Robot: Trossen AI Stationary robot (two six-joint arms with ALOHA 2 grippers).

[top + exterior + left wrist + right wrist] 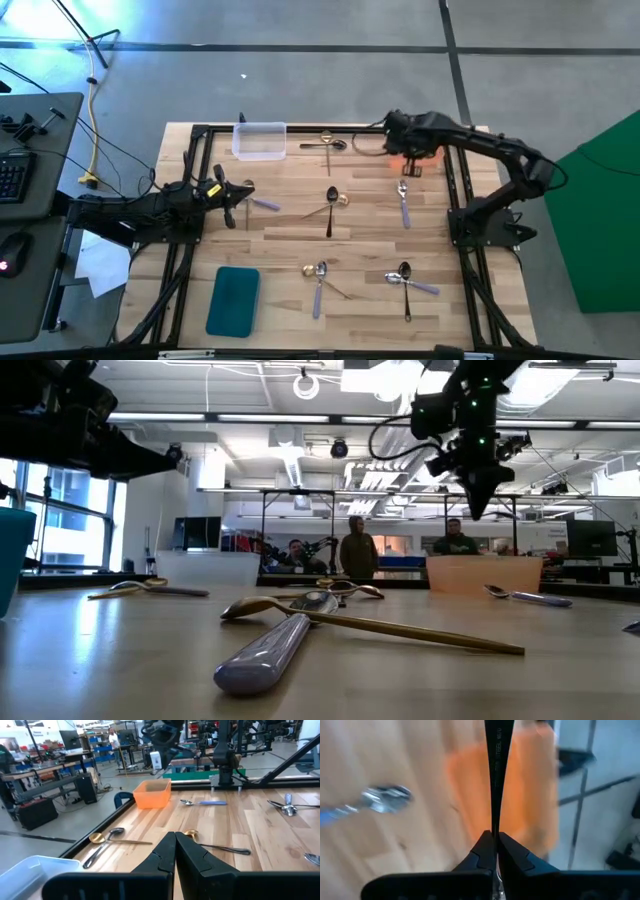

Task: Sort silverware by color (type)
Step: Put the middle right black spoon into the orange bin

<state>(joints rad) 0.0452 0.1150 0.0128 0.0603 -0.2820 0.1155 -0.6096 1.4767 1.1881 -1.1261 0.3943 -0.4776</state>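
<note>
My right gripper (405, 162) hangs over the orange tray (400, 160) at the table's far right and is shut on a black spoon (496, 765). In the low view it (478, 480) is well above the tray (485, 573). My left gripper (174, 854) is shut on nothing and rests level at the table's left edge (236, 195). Gold, black and silver spoons lie flat on the wood: crossed pairs at the far middle (327, 145) and centre (332, 205), and one silver spoon with a lilac handle (403, 200). My right gripper pinches the black spoon's slim handle (495, 827) between its two fingers. The fingers slant steeply down from above and lie along the handle, which sticks out ahead of the fingertips. The spoon is lifted clear, over the orange tray; its bowl end is not visible.
A clear tray (260, 140) stands at the far left and a teal tray (233, 300) at the near left. More crossed spoons lie near the front at the middle (318, 280) and the right (405, 280). A lilac-handled spoon (264, 204) lies just ahead of my left gripper. People stand beyond the table.
</note>
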